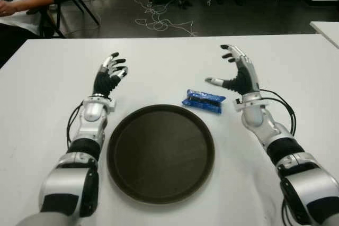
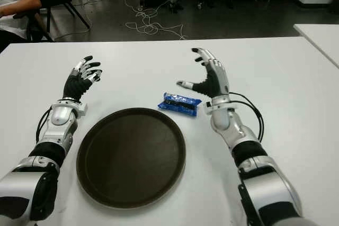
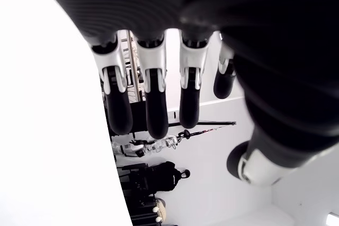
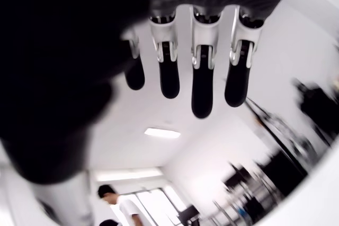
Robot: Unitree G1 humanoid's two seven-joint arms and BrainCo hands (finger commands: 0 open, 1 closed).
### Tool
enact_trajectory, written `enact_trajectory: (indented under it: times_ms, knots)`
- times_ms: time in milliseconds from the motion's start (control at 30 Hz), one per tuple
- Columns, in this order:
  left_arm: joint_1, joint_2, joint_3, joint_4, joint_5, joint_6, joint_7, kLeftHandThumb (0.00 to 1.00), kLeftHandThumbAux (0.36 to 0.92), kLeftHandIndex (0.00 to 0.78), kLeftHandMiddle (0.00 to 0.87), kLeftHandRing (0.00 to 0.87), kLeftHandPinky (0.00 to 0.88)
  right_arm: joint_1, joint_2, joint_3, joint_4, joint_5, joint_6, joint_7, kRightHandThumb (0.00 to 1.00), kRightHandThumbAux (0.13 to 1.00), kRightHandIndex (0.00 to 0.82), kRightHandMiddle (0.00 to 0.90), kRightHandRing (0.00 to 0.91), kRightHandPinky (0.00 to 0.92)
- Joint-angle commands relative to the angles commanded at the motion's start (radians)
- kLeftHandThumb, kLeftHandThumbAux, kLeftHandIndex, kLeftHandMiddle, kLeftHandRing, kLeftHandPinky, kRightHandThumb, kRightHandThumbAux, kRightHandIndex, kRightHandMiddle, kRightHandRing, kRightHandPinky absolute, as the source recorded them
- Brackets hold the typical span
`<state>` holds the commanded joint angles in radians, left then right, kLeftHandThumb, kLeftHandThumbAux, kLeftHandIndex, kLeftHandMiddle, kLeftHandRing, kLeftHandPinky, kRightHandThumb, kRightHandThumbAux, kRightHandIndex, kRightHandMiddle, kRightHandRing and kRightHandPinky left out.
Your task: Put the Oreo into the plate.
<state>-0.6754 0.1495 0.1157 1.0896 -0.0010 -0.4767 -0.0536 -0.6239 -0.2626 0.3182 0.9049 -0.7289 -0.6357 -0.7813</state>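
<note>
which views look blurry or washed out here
Eye views: sharp, even light on the Oreo pack, plate and table. Right wrist view: right hand soft, background smeared. Left wrist view: left hand clear, table surface blown out white.

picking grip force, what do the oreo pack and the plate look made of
Oreo pack: thin glossy plastic film, judging by crinkled blue wrapping with highlights. Plate: dark brown, smooth, semi-matte with a raised rim; probably moulded plastic, though coated metal can't be excluded.
</note>
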Motion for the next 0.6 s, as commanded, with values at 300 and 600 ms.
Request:
enact_trajectory:
  times_ms: [300,600]
  knots:
    - [-0.002,-0.003,0.002,0.0,-0.002,-0.003,-0.004,0.446,0.659,0.126,0.231,0.252,0.29,-0.011,-0.024,0.078,0.0,-0.094,0.03,-0.097,0.0,0.791,0.155,0.214,0.229,0.255]
    - [0.001,-0.003,-0.003,-0.001,0.007,-0.012,0.007,0.447,0.659,0.132,0.239,0.257,0.286,-0.003,-0.04,0.115,-0.039,-0.11,0.072,-0.071,0.0,0.792,0.123,0.189,0.211,0.228]
